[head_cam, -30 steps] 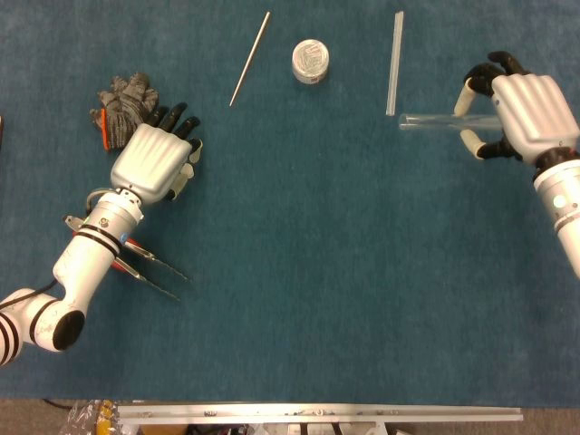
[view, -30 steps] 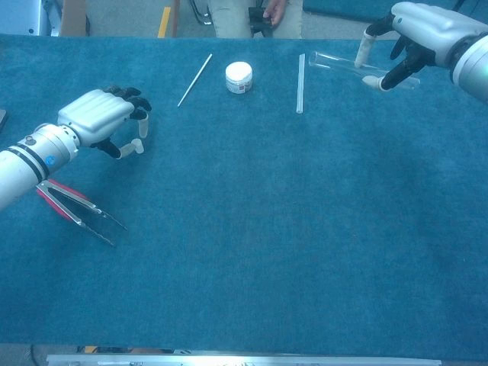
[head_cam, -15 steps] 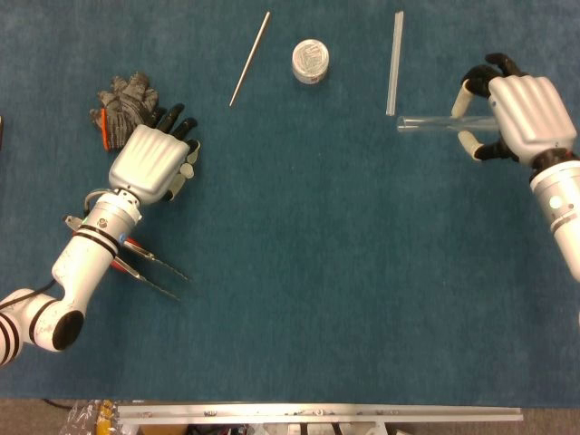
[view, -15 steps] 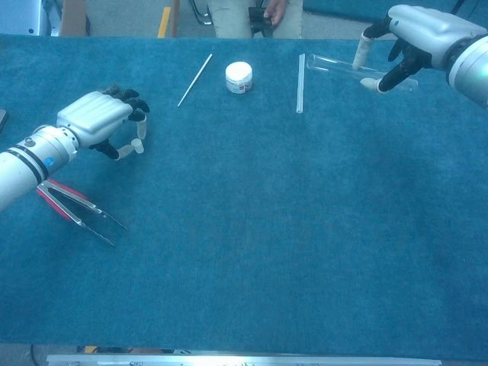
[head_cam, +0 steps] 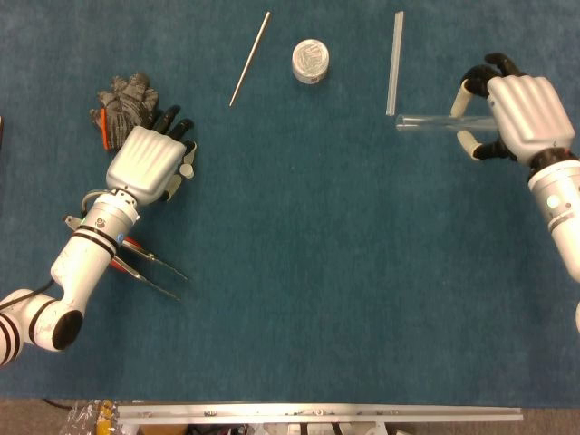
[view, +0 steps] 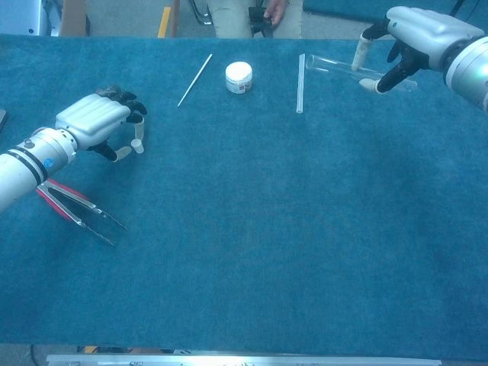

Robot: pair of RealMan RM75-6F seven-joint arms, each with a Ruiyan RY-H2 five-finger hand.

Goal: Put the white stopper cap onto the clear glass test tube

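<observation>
Held crosswise above the counter's (head_cam: 317, 272) far right, the clear glass test tube (head_cam: 430, 120) points its open mouth inward, its long axis running left-right, with the right robot hand (head_cam: 517, 113) curled around its outer end in a grip. The white stopper cap (head_cam: 310, 61) sits well apart to the left, by the left robot hand's fingertips. The left robot hand (head_cam: 149, 163), loosely curled and apparently holding nothing, seems the freer one to fetch it.
</observation>
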